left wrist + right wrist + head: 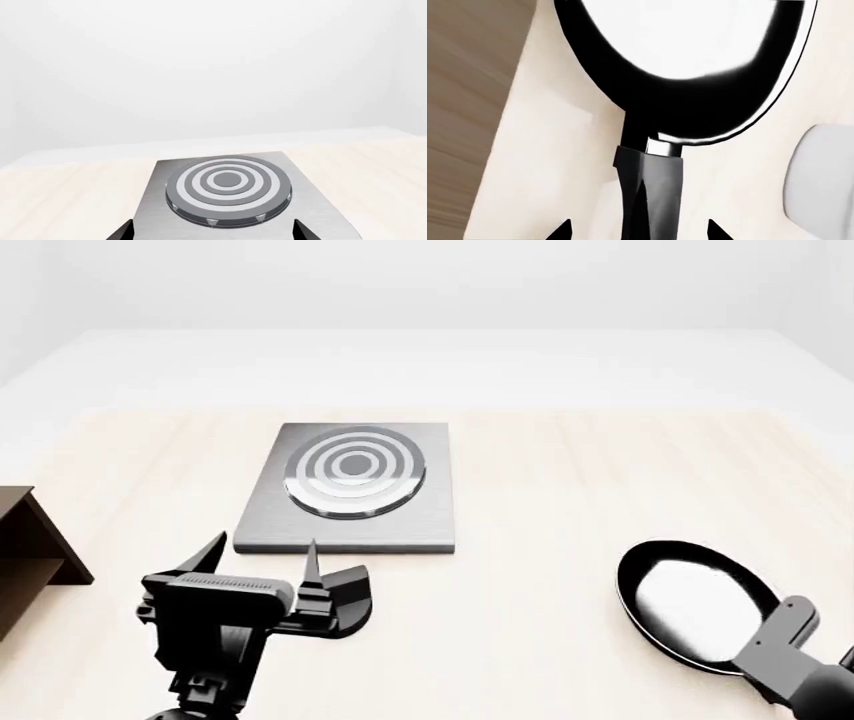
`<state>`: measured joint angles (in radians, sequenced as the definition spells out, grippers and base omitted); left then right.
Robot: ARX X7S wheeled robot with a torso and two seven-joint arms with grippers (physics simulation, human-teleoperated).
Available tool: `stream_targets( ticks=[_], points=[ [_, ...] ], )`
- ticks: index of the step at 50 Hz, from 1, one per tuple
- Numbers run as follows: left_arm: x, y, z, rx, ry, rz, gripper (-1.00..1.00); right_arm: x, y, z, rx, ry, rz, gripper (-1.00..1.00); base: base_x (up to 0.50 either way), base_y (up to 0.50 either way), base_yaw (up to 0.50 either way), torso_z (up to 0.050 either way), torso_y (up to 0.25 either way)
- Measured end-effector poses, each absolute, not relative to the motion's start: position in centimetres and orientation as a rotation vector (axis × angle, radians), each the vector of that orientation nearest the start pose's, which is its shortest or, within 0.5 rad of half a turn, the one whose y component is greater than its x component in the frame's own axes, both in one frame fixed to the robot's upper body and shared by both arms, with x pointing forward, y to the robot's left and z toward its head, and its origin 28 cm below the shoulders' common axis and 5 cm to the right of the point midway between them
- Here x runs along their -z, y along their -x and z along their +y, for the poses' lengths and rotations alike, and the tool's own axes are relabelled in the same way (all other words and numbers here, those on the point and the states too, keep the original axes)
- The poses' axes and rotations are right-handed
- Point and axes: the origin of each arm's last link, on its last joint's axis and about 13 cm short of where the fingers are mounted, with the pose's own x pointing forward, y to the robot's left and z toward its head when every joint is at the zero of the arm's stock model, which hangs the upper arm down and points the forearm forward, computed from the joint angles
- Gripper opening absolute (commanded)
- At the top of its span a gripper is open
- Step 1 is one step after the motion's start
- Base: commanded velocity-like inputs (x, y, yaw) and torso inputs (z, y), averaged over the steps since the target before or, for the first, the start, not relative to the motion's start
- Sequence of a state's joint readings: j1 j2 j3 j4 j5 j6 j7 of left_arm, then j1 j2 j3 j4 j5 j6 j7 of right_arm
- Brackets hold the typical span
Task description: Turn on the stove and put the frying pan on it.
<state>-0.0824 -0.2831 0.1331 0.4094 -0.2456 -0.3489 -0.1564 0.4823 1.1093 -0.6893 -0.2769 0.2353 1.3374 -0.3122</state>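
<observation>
Nearest the robot, the left gripper (pixel 260 552) is seen with its jaws spread, hanging right over the black knob (pixel 344 612), which sits on the table (pixel 534 500) just in front of the stove (pixel 350 490). The right gripper (pixel 635 227) is lined up on the frying pan (pixel 694 605), fingers spread either side of the handle (pixel 650 195), not pinched shut yet as far as can be told. The handle's long axis runs straight back between the jaws, so the pan is clearly the right arm's job. Farther off, the burner (pixel 227 187) is bare, well left of the pan. A pale rounded thing (pixel 820 180) is glimpsed beside the pan.
</observation>
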Motion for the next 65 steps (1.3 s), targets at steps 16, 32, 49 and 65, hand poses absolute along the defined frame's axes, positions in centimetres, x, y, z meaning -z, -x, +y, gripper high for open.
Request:
stream_targets(
  ticks=[16,32,49,65],
  points=[
    [-9.1,-21.8,22.5,0.067,-0.055,-0.097,1.00,-13.6,-20.4,-30.3,-0.204,0.785,1.192,-1.00,0.01,0.00,0.00,-0.004,0.000],
    [-9.0,-21.8,22.5,0.067,-0.059,-0.095,1.00,-13.7,-20.6,-31.0,-0.221,0.758,1.190,-1.00,0.01,0.00,0.01,-0.006,0.000],
    [-9.0,-21.8,22.5,0.065,-0.059,-0.098,1.00,-14.7,-20.7,-29.8,-0.133,0.861,1.025,-1.00,0.00,0.00,0.00,-0.001,0.000],
    [-9.4,-21.7,22.7,0.061,-0.058,-0.107,1.00,-17.4,-21.4,-28.1,-0.174,0.869,0.924,-1.00,0.00,0.00,0.00,0.000,0.000]
  ],
)
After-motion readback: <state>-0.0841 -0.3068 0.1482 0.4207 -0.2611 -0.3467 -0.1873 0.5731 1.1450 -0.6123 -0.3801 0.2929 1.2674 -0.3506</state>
